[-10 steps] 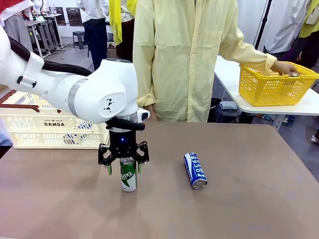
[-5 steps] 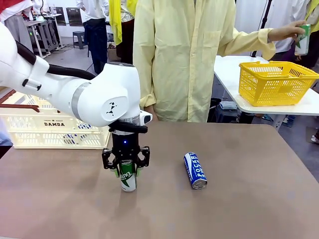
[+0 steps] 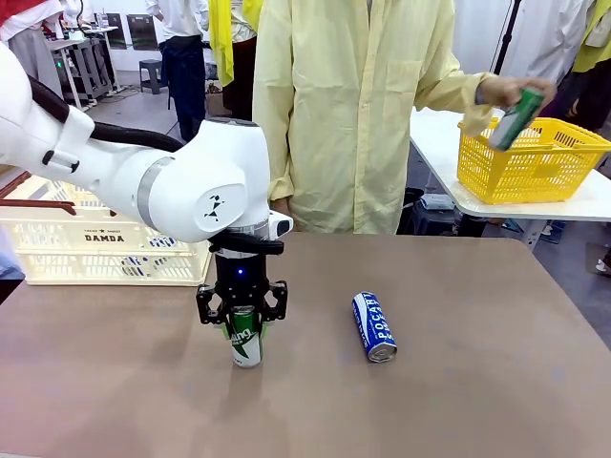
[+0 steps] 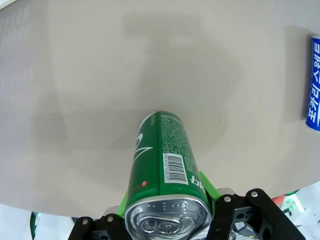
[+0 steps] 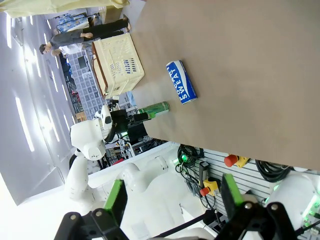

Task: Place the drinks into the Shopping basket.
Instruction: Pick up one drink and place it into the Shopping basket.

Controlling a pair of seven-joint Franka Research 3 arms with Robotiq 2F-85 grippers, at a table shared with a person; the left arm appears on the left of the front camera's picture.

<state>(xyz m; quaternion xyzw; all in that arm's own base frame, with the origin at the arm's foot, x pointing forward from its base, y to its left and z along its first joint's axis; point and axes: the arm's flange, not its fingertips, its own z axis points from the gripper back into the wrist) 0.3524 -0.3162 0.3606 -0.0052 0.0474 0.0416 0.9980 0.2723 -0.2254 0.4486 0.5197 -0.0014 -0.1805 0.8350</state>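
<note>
Our left tool (image 3: 244, 327) clamps the upright green can (image 3: 245, 348) on the desk (image 3: 458, 382); we should lift it straight, then carry it toward the Shopping basket (image 3: 105, 253) at ten o'clock. The right tool (image 5: 173, 181) gapes empty.

Upright drink can (image 3: 245, 343) centre-left on surface (image 3: 477, 382); Pocari can (image 3: 373, 326) lying to its right; Shopping basket (image 3: 95, 243) behind, far left.
</note>
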